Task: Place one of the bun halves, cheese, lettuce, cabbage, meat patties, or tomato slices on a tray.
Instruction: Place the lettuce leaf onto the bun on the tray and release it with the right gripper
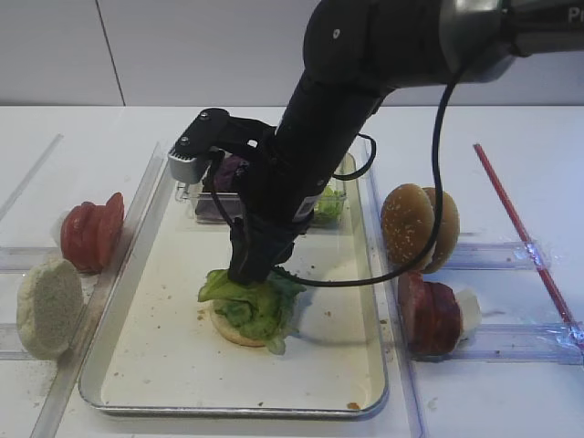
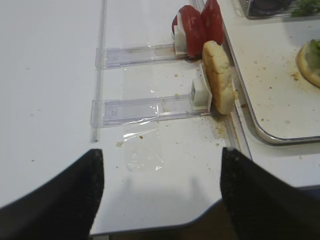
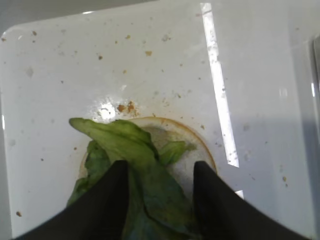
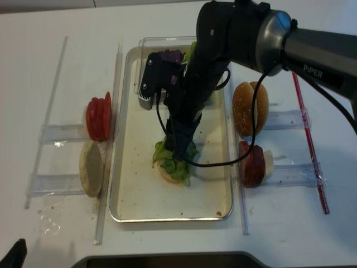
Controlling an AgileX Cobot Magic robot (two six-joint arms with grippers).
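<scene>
On the white desk point(image 1: 511, 128) the silver tray point(image 1: 164, 365) carries a pale bun half point(image 3: 200, 145) with the lettuce point(image 1: 251, 301) draped over it. The right gripper point(image 3: 159, 175) hangs just above, jaws parted around the leaf and gripping nothing. Light, limp and easily torn, the leaf is best pinched at a thick fold.

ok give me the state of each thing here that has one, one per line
right gripper: open, fingers straddling the lettuce
left gripper: open, over bare table, holding nothing
lettuce: lying on the flat bun half
flat bun half: flat on the tray floor
tray: flat on the table
tomato slices: on edge in the left rack
sesame bun halves: on edge in the right rack
meat patties: on edge in the right rack
</scene>
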